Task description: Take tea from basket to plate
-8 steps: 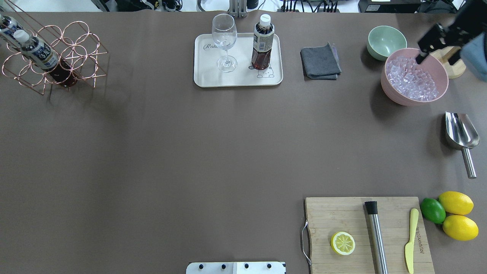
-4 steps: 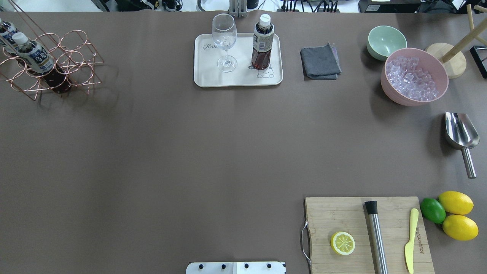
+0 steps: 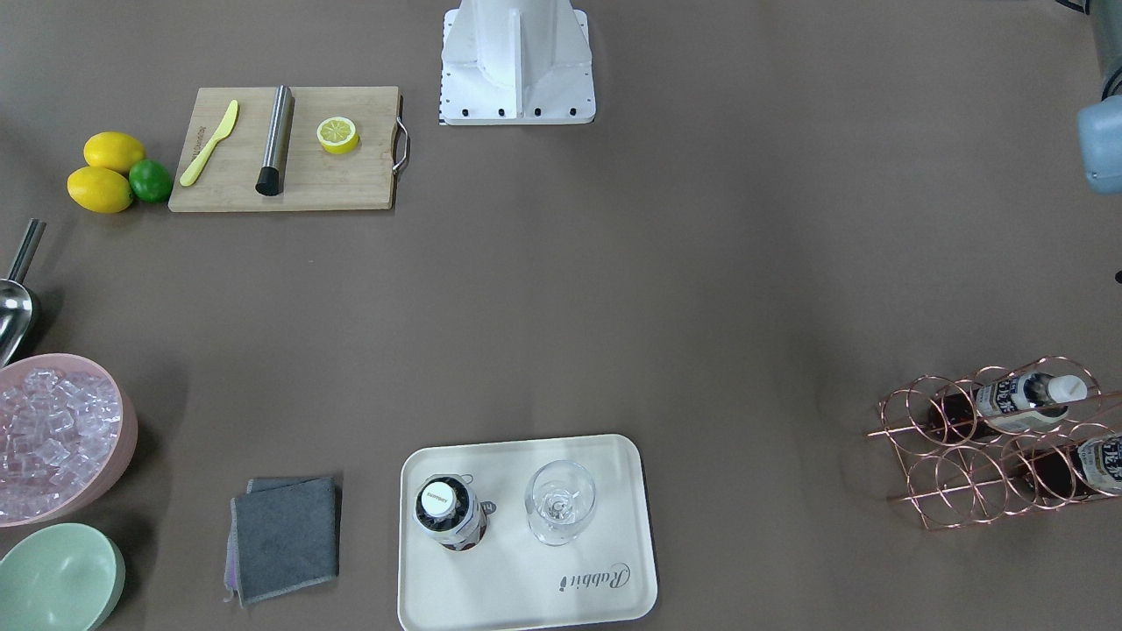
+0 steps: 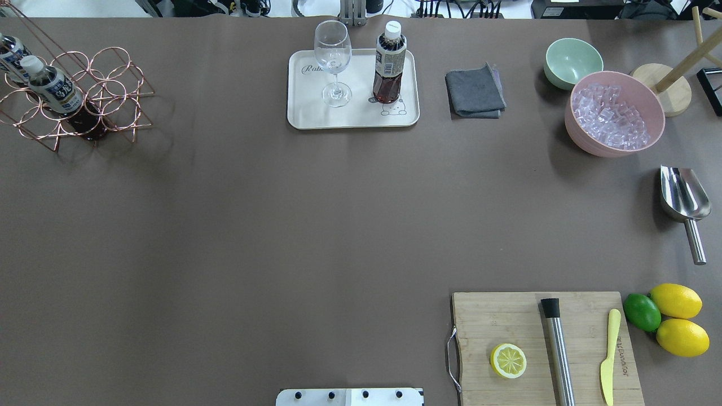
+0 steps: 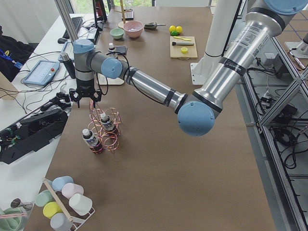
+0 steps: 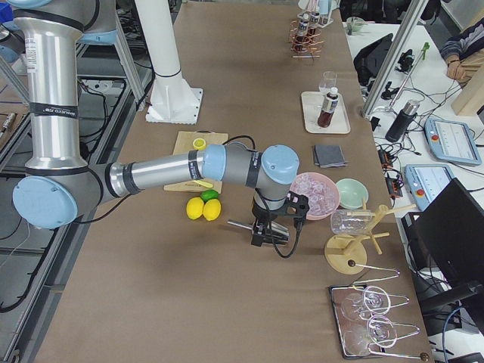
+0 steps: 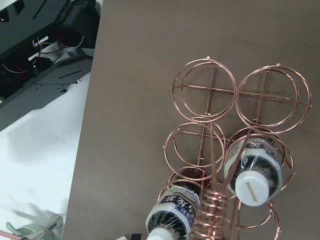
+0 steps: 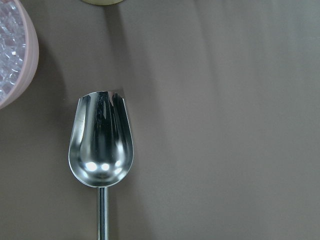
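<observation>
A small clear plastic tea bottle point(image 4: 388, 63) of dark reddish-brown drink, with a white screw cap and a printed label, stands on the cream-white rectangular plate point(image 4: 304, 115) with rounded corners. It is just beside a clear stemmed glass point(image 4: 334, 62) and apart from it. By that reading the carry is done for this tea bottle, and the step in hand looks like either the close of the task or the start of a second fetch.

The tea bottle is upright: its long axis runs straight up from the plate, cap on top, base over the small cartoon drawing. The front-facing view looks almost straight down on the cap.

The rose-gold wire basket point(image 7: 212, 88) of joined rings sits at the far left end of the brown surface point(image 4: 282, 225), well apart from the plate. It holds two spare bottles point(image 7: 252, 175) of the same kind in neighbouring rings, caps up toward the left wrist camera. Its coiled handle rises beside them.

The left claw point(image 5: 85, 97) hangs above that handle. It shows only from the side, so I cannot tell how wide it stands. If another bottle is wanted, the next move calls for coming down clear of the handle, closing around a neck below the cap and lifting straight up out of the ring.

The right claw point(image 6: 271, 233) hovers over a shiny steel scoop point(image 8: 101, 145); it stands fully open.
</observation>
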Controlling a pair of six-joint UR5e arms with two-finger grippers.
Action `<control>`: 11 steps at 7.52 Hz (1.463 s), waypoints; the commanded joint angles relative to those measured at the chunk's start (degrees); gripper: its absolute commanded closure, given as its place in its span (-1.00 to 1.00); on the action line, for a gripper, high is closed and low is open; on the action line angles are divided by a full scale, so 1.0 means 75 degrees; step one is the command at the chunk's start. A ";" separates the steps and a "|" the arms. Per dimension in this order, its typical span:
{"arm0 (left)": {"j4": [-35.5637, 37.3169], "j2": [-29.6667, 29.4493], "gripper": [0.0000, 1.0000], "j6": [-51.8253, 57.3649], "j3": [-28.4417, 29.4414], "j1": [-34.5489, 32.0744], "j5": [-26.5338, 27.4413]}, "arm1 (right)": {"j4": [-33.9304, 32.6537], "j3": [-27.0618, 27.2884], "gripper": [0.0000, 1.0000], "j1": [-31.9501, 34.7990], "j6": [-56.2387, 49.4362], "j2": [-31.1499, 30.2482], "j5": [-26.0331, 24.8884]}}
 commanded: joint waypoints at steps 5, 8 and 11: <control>-0.0016 0.0826 -0.96 -0.0827 -0.0694 -0.0311 -0.1544 | -0.0079 0.0859 -1.00 0.0204 0.0039 -0.0182 -0.0046; -0.0005 0.0215 -0.96 -0.0900 -0.0835 -0.0814 -0.1544 | -0.0056 0.1035 -1.00 0.1351 -0.0007 -0.0650 0.0525; 0.0031 0.0750 -0.96 -0.3941 -0.1712 -0.0981 -0.1556 | -0.0207 0.1035 -1.00 0.1295 -0.0008 -0.0802 0.0503</control>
